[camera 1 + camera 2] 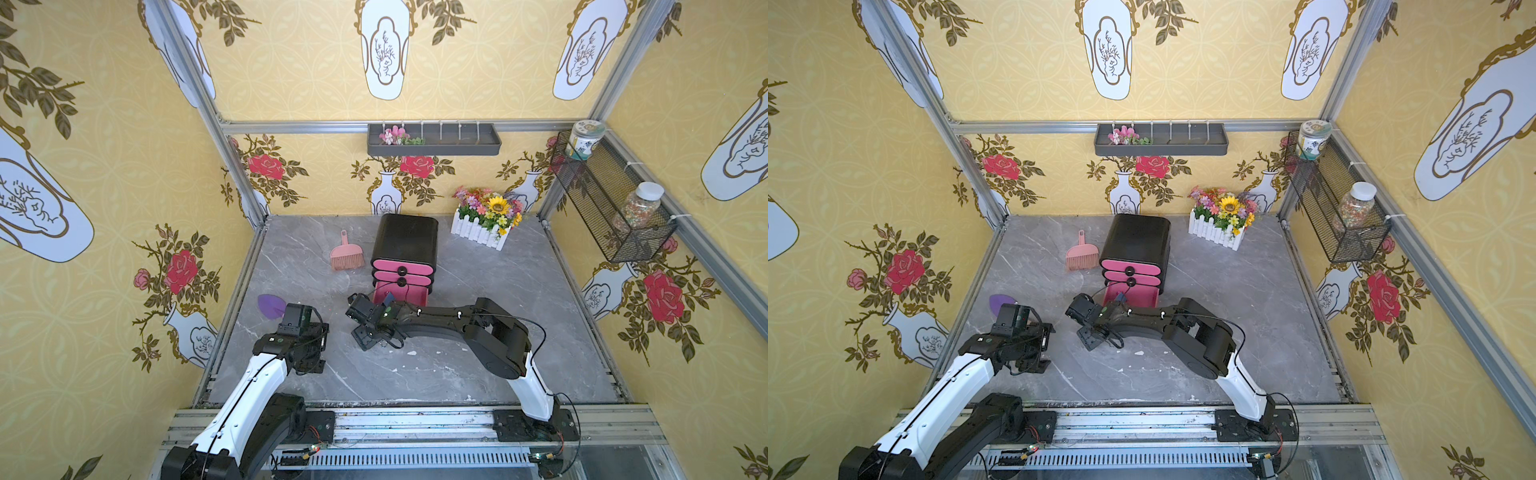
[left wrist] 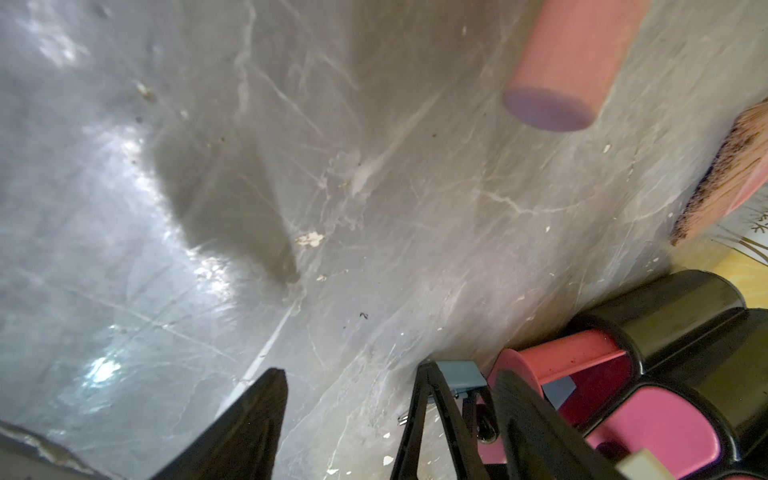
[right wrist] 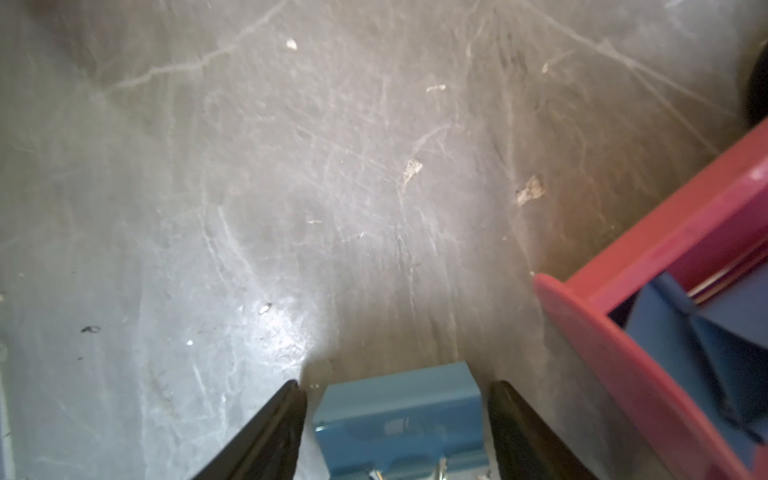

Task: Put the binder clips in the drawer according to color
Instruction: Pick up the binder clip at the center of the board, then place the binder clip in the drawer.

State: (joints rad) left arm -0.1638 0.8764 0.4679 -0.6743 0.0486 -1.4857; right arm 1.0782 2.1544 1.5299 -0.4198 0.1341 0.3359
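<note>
The right gripper (image 3: 397, 382) brackets a blue binder clip (image 3: 399, 419) end to end. Only a thin sliver of the table (image 1: 457, 353) shows between each finger and the clip's body, so I cannot tell whether it is pinched or merely straddled. The clip's folded spine points away from the wrist and its silver wire handles point back toward it. It sits just beside the front left corner of the open bottom drawer (image 3: 623, 374), roughly midway between the table's front and back edges. That drawer belongs to the black chest (image 1: 405, 241) standing near the back edge, and it already has blue clips (image 3: 685, 332) in it, so it looks like the right home for this one. The left gripper (image 2: 388, 372) is spread wide with nothing in it, near the table's left edge and well apart from the work. The clip should handle as a light, stiff piece of sprung sheet metal. It is not fragile, but its smooth paint will give the fingers little to bite on. The handles swing freely, so they are poor places to hold. Gripped by its two open ends, as the jaws now stand, the body will not spring open. The contact is on thin edges, though, so the clip could pivot between the fingers or squirt out if squeezed off-centre. A square, centred hold low on the body seems safest, followed by a short carry over the drawer's rim.
</note>
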